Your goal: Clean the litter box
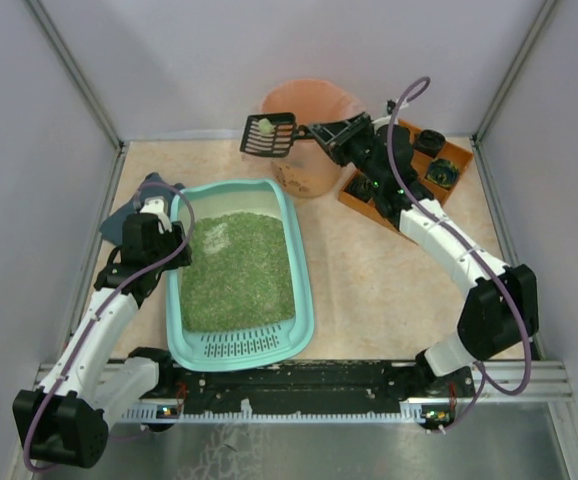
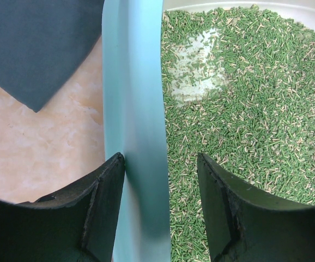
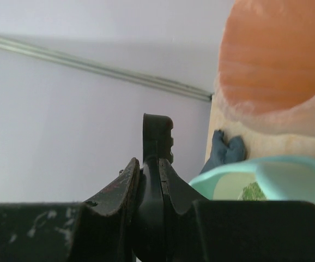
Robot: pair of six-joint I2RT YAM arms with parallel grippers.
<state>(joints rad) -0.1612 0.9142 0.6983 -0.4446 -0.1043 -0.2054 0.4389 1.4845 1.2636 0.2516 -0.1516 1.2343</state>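
Emptying step in hand, by the look of it: carrying a pale clump [image 1: 266, 126] on the black slotted scoop [image 1: 269, 137], raised just past the far end of the litter box [image 1: 303, 285]. Gripping the scoop's handle with the right gripper [image 1: 321, 133], its two fingers pressed together on it. Holding the scoop head at the left edge of the peach-lined bin [image 1: 314, 172] beyond the litter box's far right corner, apparently not yet squarely over the opening.

Working from a litter box lying flat on the table in front of the left arm, slotted ledge at the near end. Straddling its left rim with the left gripper [image 2: 160, 164], jaws apart: outer finger touching the rim's edge, inner finger over the green litter [image 2: 244, 136] with a strip of granules showing between it and the rim. Bracing rather than clamping, as far as can be told.

Next, probably shifting the scoop rightward, away from the litter box's far end, until over the bin's mouth, then rolling the wrist to tip the clump out. Holding the scoop level until then, to avoid spilling beside the litter box.
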